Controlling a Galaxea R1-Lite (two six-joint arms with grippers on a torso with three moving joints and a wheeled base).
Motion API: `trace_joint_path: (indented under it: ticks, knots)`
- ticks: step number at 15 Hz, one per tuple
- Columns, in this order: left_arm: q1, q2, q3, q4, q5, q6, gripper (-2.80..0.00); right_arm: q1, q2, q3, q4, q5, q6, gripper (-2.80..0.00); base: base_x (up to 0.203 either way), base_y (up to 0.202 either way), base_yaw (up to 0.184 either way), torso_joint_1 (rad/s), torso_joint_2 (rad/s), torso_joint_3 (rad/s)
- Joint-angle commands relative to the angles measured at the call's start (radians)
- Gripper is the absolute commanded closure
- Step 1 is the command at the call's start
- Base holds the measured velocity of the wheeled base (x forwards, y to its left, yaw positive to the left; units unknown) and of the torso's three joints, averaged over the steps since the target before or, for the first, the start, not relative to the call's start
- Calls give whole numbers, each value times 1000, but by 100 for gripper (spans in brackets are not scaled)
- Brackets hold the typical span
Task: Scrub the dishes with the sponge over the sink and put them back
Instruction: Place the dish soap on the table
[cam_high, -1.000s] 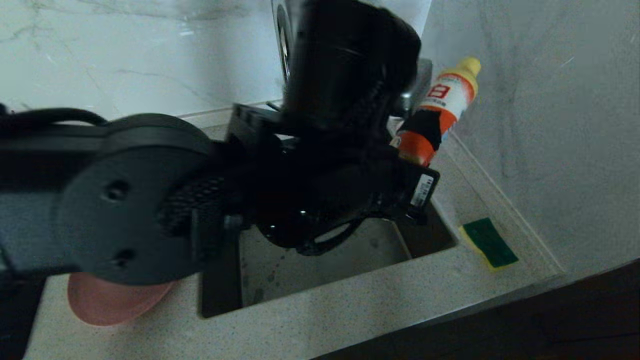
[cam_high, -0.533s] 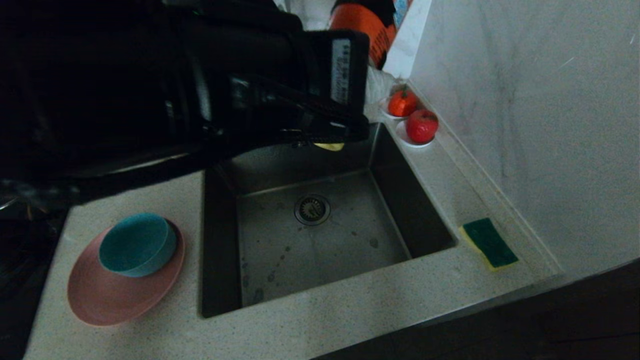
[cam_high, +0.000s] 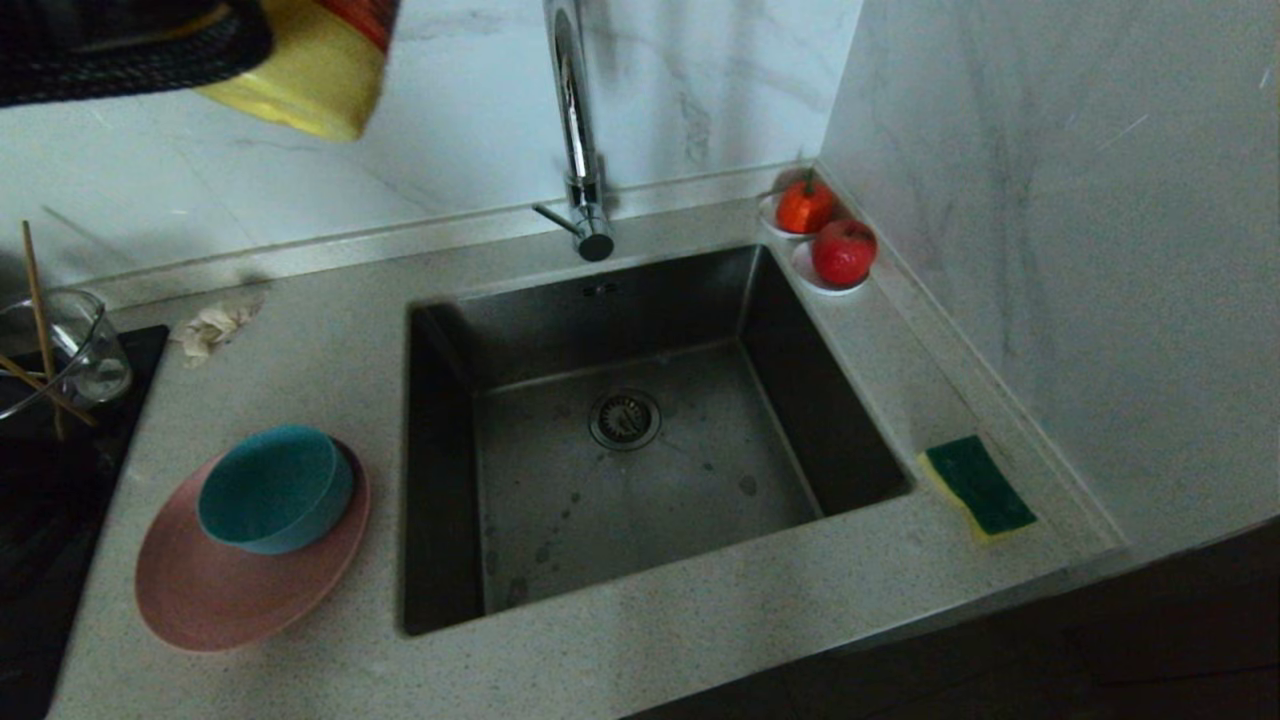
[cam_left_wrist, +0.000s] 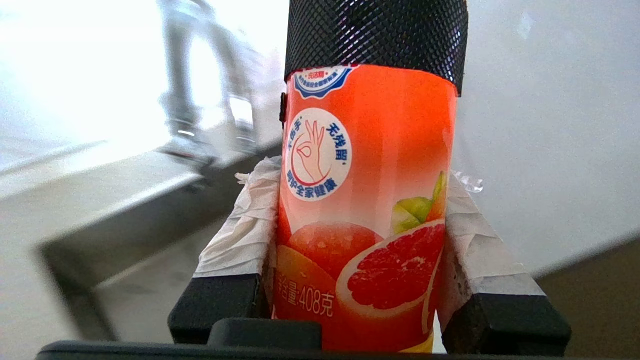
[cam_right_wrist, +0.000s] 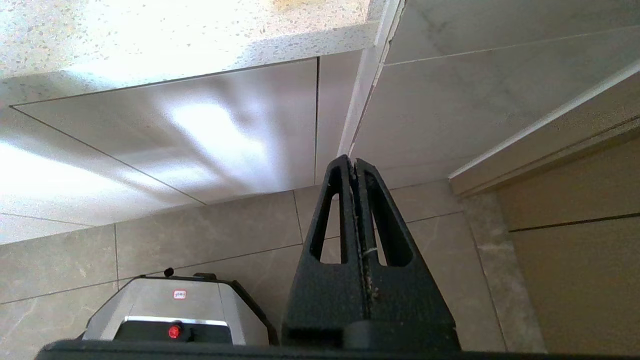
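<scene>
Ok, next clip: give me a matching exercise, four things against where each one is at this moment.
Things:
1. teal bowl
2. sponge
3. orange bottle
4. red fruit

Places:
A. clamped in the left gripper, raised above the counter
B. on white saucers at the far right corner of the sink
C. on the pink plate, left of the sink
D. flat on the counter right of the sink, green side up

Pairs: 1-C, 2-D, 3-A, 4-B

The right gripper (cam_right_wrist: 355, 165) has black triangular cut-out fingers; the left gripper (cam_left_wrist: 367, 235) wears white-wrapped pads.
</scene>
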Motion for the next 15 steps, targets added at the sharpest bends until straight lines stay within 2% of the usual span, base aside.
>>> trace_joint_path:
  ticks: [1,5,8,10,15]
  knots:
    - [66,-103,21,-13,3,0,0,0,1,0,2,0,0,0,0,0,0,0,0,0]
    - [179,-220,49,-29,7,-2,0,0,1,-1,2,0,0,0,0,0,0,0,0,0]
    - [227,-295,111,-40,55,-11,0,0,1,-1,2,0,0,0,0,0,0,0,0,0]
    - [276,-319,161,-111,112,-15,0,0,1,-1,2,0,0,0,0,0,0,0,0,0]
    - [369,-360,321,-265,198,-10,0,0,1,-1,2,0,0,0,0,0,0,0,0,0]
